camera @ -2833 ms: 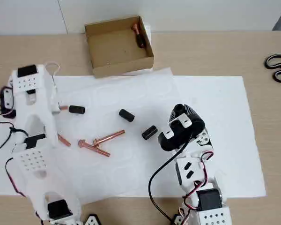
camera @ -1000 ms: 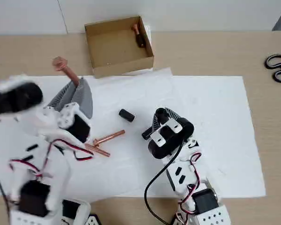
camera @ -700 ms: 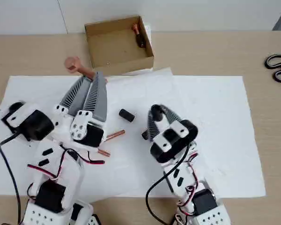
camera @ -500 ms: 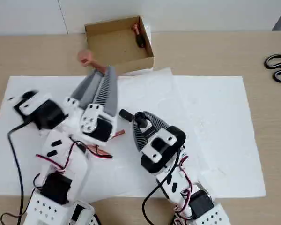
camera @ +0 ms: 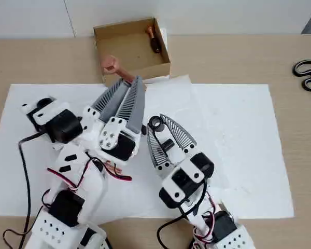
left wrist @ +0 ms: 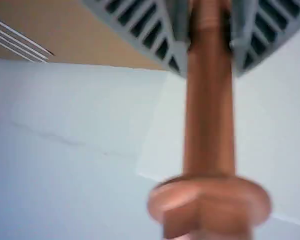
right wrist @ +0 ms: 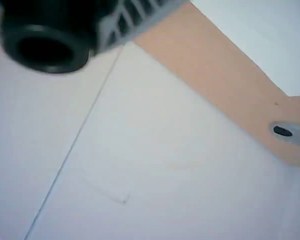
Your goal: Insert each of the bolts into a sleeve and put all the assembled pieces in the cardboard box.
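Bringing bolt and sleeve together above the paper

On the left, the left pincer (camera: 132, 83) is clamped on a copper bolt (camera: 118, 71). The shaft runs out past its tips and the head sits at the far end, aimed at the cardboard box (camera: 106, 36) just beyond. A few seconds ago this arm was low over the paper's (camera: 238, 129) left edge with the bolts lying loose. It has since lifted one and swung it inward towards its partner.

Just to its right, the right pincer (camera: 156, 126) is closed narrowly on a black sleeve (camera: 155, 123), whose open bore faces up. That sleeve was already in this pincer moments ago. It is now raised, right beside the left pincer's fingers (camera: 137, 101) and short of the bolt's head.

Both halves of a pair are therefore in hand, so pickup looks finished and mating is the step due. The head is the bolt's exposed end, so lining bore and shaft up may take some reorienting. One assembled piece (camera: 153, 40) already rests in the box's far corner, ahead of both pincers.

Well off to the right pincer's right, scissors (camera: 308, 72) lie on the table.
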Controlling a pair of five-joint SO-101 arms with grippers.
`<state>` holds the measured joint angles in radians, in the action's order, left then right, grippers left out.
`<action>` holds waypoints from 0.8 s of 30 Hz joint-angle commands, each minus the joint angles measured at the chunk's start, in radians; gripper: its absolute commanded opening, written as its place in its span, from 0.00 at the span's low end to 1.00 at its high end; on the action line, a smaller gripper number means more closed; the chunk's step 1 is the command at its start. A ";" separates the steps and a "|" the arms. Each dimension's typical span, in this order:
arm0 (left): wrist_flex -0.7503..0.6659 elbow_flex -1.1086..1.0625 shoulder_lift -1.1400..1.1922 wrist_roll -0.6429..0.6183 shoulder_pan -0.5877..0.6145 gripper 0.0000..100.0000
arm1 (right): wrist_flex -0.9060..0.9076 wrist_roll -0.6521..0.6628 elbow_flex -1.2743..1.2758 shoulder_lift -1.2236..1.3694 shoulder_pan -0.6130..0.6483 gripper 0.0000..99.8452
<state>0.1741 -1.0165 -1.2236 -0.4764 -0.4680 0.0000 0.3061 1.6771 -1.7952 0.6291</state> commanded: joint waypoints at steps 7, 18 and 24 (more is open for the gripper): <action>0.206 0.045 -0.078 0.003 -0.008 0.01 | -0.025 0.023 0.006 -0.019 -0.019 0.00; 0.339 -0.033 -0.230 -0.011 -0.034 0.01 | -0.024 0.014 0.006 -0.019 -0.096 0.00; 0.249 -0.088 -0.224 -0.021 -0.135 0.01 | -0.024 0.014 0.006 -0.019 -0.096 0.00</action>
<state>0.4872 -1.0932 -1.4385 -0.4933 -0.5708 -0.0031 0.3199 1.6771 -1.7952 0.5416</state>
